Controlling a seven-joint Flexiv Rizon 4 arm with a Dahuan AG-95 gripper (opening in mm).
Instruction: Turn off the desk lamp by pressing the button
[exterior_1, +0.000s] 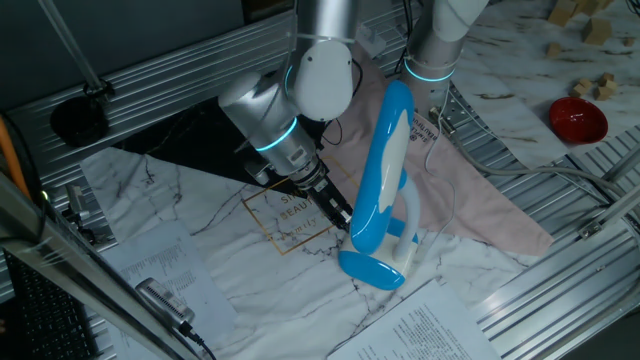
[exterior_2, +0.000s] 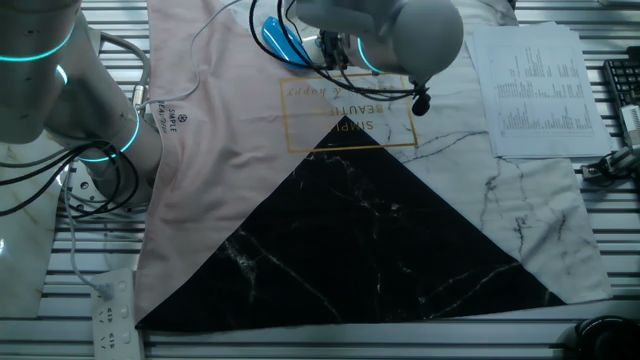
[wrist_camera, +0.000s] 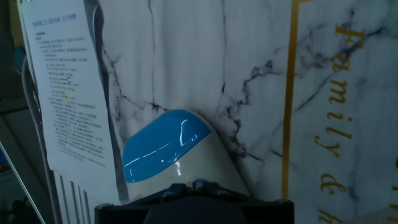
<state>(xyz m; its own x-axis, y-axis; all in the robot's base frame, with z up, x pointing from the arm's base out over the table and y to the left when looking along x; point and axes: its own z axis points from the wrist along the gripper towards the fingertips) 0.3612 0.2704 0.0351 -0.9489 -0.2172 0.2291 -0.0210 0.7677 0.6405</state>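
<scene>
The desk lamp stands on the marble-print cloth with its long blue head (exterior_1: 389, 150) tilted up and its blue oval base (exterior_1: 371, 269) in front. In the other fixed view only a strip of blue lamp (exterior_2: 279, 40) shows behind the arm. In the hand view the glossy blue base top (wrist_camera: 163, 145) lies just ahead of my gripper (wrist_camera: 194, 186), with white plastic below it. In the first fixed view my gripper (exterior_1: 343, 221) reaches down to the left side of the lamp, by the low end of the head. No gap or contact between the fingertips shows. The button is not distinguishable.
A second silver arm (exterior_1: 437, 45) stands behind the lamp. A pink cloth (exterior_1: 480, 205) lies under and right of it. Printed sheets (exterior_1: 450, 325) lie in front. A red bowl (exterior_1: 577, 119) and wooden blocks (exterior_1: 598, 32) sit far right. A power strip (exterior_2: 112, 310) lies at the table edge.
</scene>
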